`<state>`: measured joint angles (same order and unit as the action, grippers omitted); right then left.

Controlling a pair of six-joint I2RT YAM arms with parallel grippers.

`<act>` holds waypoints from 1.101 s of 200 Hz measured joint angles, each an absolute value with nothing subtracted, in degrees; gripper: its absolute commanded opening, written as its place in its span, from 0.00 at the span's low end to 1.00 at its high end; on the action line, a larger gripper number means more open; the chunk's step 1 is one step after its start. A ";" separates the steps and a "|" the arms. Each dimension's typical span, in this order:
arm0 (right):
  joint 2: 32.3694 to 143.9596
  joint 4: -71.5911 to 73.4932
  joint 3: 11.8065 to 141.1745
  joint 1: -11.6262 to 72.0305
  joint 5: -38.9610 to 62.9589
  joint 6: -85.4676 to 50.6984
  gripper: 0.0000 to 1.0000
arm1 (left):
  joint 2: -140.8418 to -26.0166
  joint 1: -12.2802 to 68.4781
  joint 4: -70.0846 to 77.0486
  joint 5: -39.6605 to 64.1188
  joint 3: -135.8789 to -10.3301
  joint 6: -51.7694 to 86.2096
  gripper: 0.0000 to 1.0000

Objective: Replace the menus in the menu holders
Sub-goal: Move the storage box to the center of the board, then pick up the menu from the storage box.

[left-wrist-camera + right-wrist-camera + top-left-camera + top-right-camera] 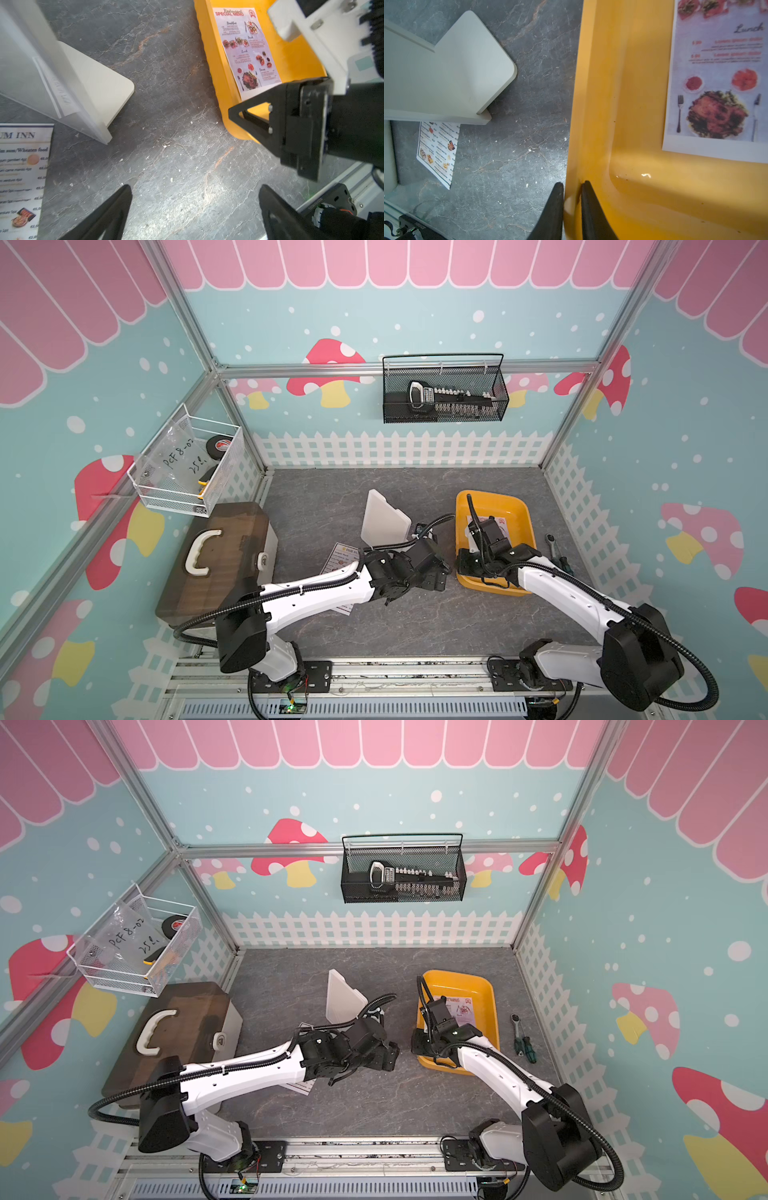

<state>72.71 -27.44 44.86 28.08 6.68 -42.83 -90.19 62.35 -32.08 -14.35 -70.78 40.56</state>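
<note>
In both top views the white plastic menu holder stands upright mid-tabletop on its angled back foot, where either arm could reach it. The white paper "DIM SUM INN" menu lies flat just beside it, partly under the left arm. The white paper "SPECIAL MENU" sheet rests inside the yellow plastic tray. The right claw sits at the tray's near corner, probably to steady or drag the tray so the sheet is easier to reach.

In the left wrist view the left claw is released. Its fingers are spread wide above the bare grey stone-patterned tabletop and hold nothing, likely waiting their turn. The holder's frosted clear front panel looks empty, and its foot is a matte slab with rounded corners.

In the right wrist view the right claw is clenched on the tray's rolled rim, one tapered black finger outside and the other inside. The tray is glossy and smooth, with a curved wall. The thin sheet lies flat on its floor and would be hard to pinch directly, which may be why the tray is gripped instead.
</note>
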 measured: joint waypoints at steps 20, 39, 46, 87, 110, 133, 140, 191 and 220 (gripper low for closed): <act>72.53 -27.33 43.20 28.23 6.72 -43.62 0.24 | -91.24 62.35 -31.38 -14.37 -71.50 40.58 0.96; 71.94 -27.51 41.93 28.23 7.01 -43.92 0.38 | -91.64 62.35 -31.16 -14.81 -72.44 40.58 0.96; 71.55 -27.79 41.85 28.23 7.01 -43.81 0.43 | -91.79 62.33 -30.96 -14.96 -72.82 40.56 0.96; 70.19 -32.77 49.41 24.53 6.28 -39.20 0.70 | -95.46 62.02 -30.68 -15.40 -77.73 40.49 0.98; 72.01 -33.56 55.90 18.20 4.80 -34.76 0.86 | -99.94 61.36 -30.72 -15.66 -82.56 40.34 1.00; 77.17 -32.32 59.02 12.27 3.75 -30.72 0.99 | -105.93 60.34 -30.20 -14.59 -89.23 40.32 1.00; 79.09 -31.73 59.05 10.63 3.62 -30.15 0.99 | -107.90 59.92 -30.09 -13.76 -91.37 40.34 1.00; 90.15 -29.28 58.89 2.20 3.40 -28.69 0.99 | -118.63 55.09 -29.50 -8.27 -99.92 40.29 1.00; 94.78 -28.58 59.27 0.14 2.33 -28.12 0.99 | -122.74 52.64 -30.70 -6.59 -103.63 38.98 1.00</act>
